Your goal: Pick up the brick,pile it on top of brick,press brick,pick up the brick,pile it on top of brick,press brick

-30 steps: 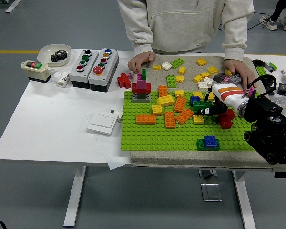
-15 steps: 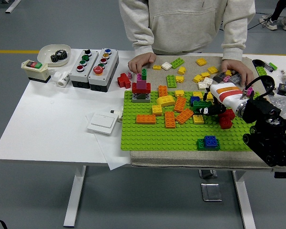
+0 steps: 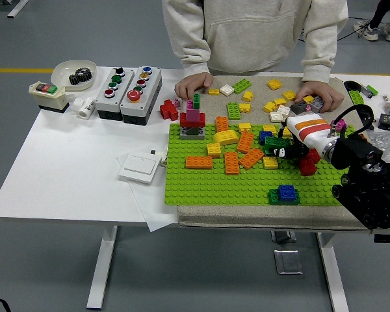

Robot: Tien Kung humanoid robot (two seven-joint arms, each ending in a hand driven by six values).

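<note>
- Right hand, at right of frame: fingers are curled on a green brick over the green baseplate.
- A person's hands are rested at the bench's far edge.

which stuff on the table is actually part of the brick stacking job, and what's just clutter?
In the job:
- right hand, fingers over the bricks
- green brick under it
- red brick
- green baseplate
- blue-on-green stack
- loose orange bricks

Just lying about:
- button boxes
- white wall switch
- bowl with black gear
- person's hands resting at the far edge
</note>
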